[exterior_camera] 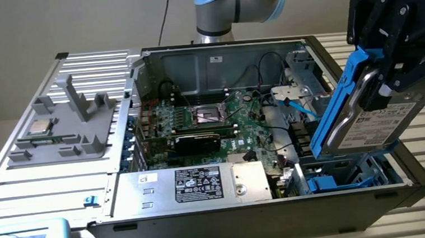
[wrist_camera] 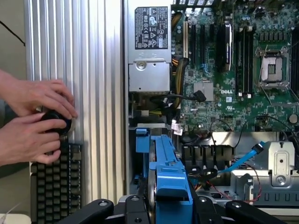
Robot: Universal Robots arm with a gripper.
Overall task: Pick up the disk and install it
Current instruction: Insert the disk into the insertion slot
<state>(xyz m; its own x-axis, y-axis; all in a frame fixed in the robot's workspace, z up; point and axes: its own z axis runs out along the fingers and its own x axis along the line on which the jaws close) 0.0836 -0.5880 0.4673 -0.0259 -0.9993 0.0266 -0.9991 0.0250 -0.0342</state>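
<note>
My gripper (exterior_camera: 386,72) is shut on the disk (exterior_camera: 371,123), a silver-grey hard drive with a white label in a bright blue carrier. The disk hangs tilted, its lower end just above the blue drive bay (exterior_camera: 342,178) at the front corner of the open computer case (exterior_camera: 227,219), on the exterior view's right. In the wrist view the blue carrier edge of the disk (wrist_camera: 169,173) runs out from between the black fingers (wrist_camera: 134,206) of the gripper (wrist_camera: 169,209), pointing toward the bay (wrist_camera: 141,138).
Inside the case lie the motherboard (exterior_camera: 210,117), a silver power supply (exterior_camera: 194,185) beside the bay, and a blue cable (wrist_camera: 246,157). A grey fixture (exterior_camera: 56,130) with a CPU chip sits on the exterior view's left. A person's hands (wrist_camera: 32,121) rest by a keyboard (wrist_camera: 56,186).
</note>
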